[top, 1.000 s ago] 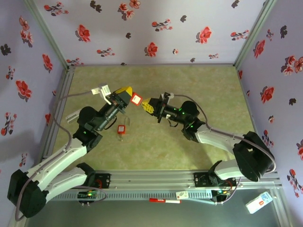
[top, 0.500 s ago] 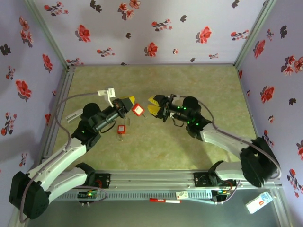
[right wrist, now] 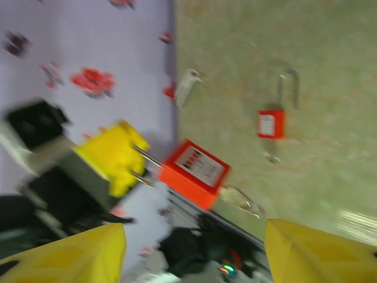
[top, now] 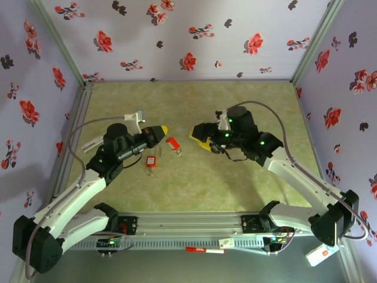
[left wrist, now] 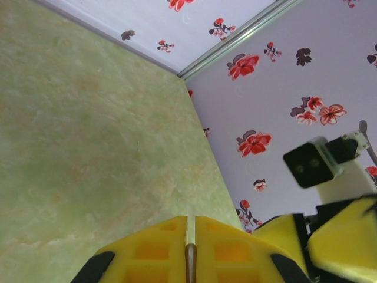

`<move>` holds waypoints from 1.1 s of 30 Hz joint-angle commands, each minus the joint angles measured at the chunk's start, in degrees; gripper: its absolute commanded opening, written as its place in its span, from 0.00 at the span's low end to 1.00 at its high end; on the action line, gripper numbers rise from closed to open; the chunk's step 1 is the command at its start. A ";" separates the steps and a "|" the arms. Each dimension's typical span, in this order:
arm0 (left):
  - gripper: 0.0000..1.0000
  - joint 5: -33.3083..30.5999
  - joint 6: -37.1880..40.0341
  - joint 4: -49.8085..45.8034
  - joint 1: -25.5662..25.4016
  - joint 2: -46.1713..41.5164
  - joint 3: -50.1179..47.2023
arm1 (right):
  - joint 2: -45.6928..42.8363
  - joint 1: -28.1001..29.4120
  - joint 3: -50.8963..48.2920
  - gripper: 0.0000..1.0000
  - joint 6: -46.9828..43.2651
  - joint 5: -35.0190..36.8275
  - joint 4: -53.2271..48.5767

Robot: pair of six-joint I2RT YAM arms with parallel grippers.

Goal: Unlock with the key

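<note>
My left gripper [top: 161, 130] is shut on the thin wire shackle [left wrist: 190, 259] of a red padlock [top: 172, 143], which hangs just past its yellow fingertips. In the right wrist view that padlock [right wrist: 194, 171] is blurred, with the key [right wrist: 238, 200] sticking out of its far end. My right gripper [top: 198, 137] is a short gap to the padlock's right. Its yellow fingers [right wrist: 318, 250] stand wide apart with nothing between them.
A second red padlock [top: 152, 161] lies flat on the green mat [top: 194, 188] below the held one, its shackle [right wrist: 288, 88] pointing away. Flowered walls [top: 194, 41] close in the back and both sides. A metal rail [top: 194, 221] runs along the near edge.
The right gripper has opened, let go at the padlock and drawn back to the right. The left gripper has lowered, carrying the padlock down.
</note>
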 commanded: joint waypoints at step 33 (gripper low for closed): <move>0.00 2.61 17.69 -52.51 -6.31 39.64 33.04 | -6.95 -0.79 -12.02 0.72 -12.29 19.62 -12.64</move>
